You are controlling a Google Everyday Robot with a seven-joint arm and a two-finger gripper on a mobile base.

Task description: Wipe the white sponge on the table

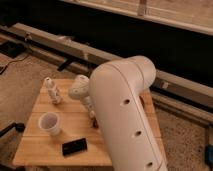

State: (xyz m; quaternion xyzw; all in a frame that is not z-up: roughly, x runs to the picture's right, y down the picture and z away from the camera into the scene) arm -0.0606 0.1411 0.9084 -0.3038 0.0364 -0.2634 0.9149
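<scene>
The table (35, 150) is a small light wooden plank top in the lower left of the camera view. My large white arm (125, 115) fills the middle and right foreground. Its white wrist (80, 89) points down over the table's middle, and the gripper (93, 120) sits low, at or just above the table top, to the right of a white cup. No white sponge shows; it may be hidden under the gripper or behind the arm.
A small white bottle (52, 91) stands at the table's back left. The white cup (49, 123) stands at the left front. A flat black object (74, 146) lies near the front edge. A dark rail and wall (60, 42) run behind the table.
</scene>
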